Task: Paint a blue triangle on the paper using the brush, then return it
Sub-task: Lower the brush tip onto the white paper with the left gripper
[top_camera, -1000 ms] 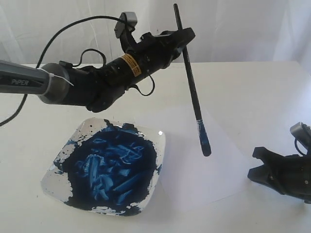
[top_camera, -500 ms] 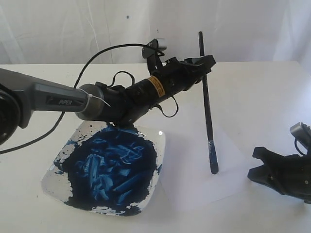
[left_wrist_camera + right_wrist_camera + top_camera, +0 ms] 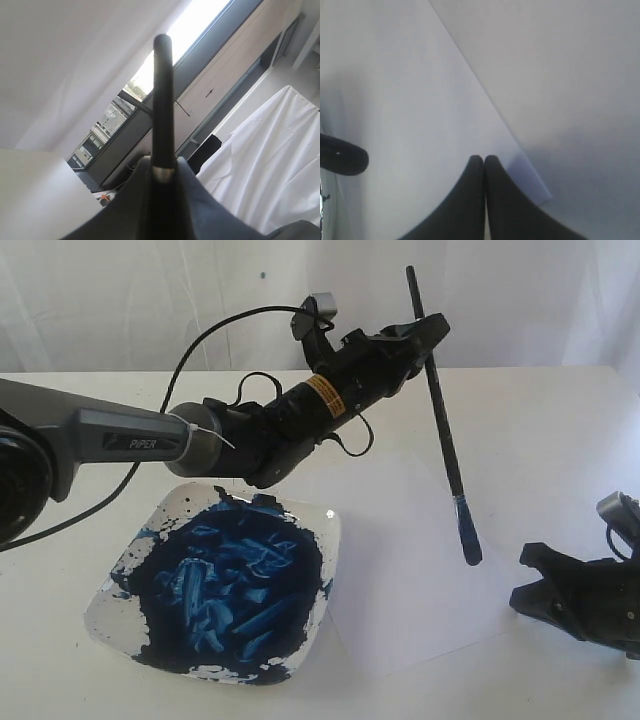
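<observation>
Well, the brush (image 3: 444, 425) is off the counter (image 3: 560, 440), held up in the upper middle of the exterior picture and tilted, its bare handle end highest and its blue-stained bristles pointing down and to the right. The left claw (image 3: 428, 335) is clenched on the handle near that upper end, so most of the brush hangs below the grip. From the left wrist camera the handle (image 3: 162, 100) rises straight out from between the claw's fingers (image 3: 162, 175). The tip sits over the right part of the paper (image 3: 400, 570); I cannot tell whether it touches the sheet. Left of the paper, at lower left, is the square white dish (image 3: 332, 525), smeared with dark blue paint. Down at the right edge the right claw (image 3: 522, 578) rests low by the paper's corner, well apart from the brush, its fingers (image 3: 475, 172) pressed together on nothing.
</observation>
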